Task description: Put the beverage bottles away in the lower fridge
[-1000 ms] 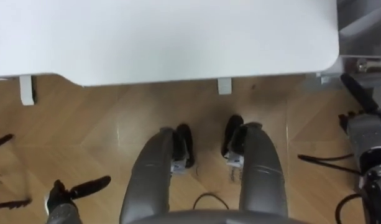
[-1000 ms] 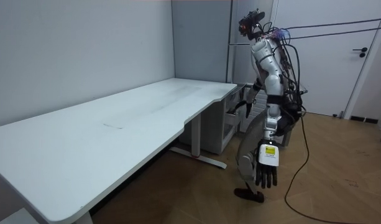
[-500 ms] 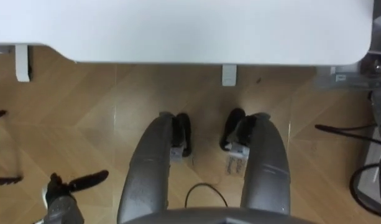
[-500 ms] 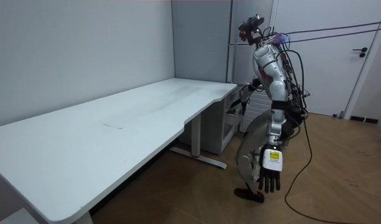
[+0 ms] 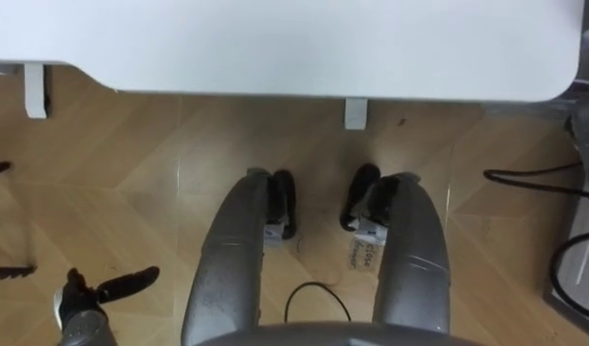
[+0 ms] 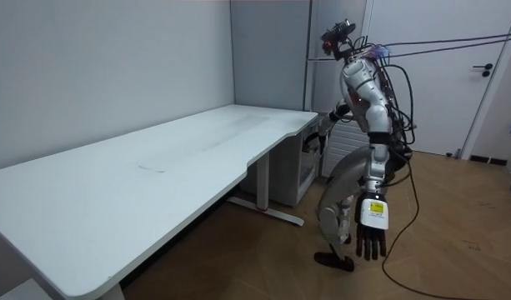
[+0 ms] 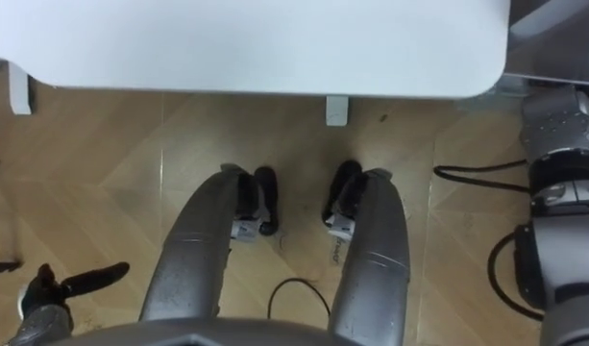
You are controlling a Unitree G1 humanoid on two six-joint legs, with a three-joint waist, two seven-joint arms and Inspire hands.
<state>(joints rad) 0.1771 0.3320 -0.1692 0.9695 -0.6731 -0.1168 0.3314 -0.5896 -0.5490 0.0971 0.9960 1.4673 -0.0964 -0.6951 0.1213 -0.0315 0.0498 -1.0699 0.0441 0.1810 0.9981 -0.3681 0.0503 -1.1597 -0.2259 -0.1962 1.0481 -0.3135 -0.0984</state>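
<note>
I stand upright at the front edge of a wide white desk (image 5: 294, 43), looking down at my own legs and the wooden floor. My left hand (image 5: 79, 300) hangs low at my side with its dark fingers straight; in the room view this left hand (image 6: 373, 233) dangles toward the camera. My right arm (image 7: 555, 154) comes in at the right edge by the desk's corner. The room view puts my right hand (image 6: 323, 138) close to the desk's end, too small there to read its fingers. Nothing is in either hand.
The desk's white feet (image 5: 356, 113) rest on the floor just ahead of my own. A grey drawer unit (image 6: 308, 167) sits under the desk's far end. Behind me are a white door (image 6: 480, 75) and open wooden floor (image 6: 455, 250).
My left hand has swung further toward the room view's right and moved slightly left in the eye view. The view has shifted, and my right hand has slipped past the left eye view's right edge.
</note>
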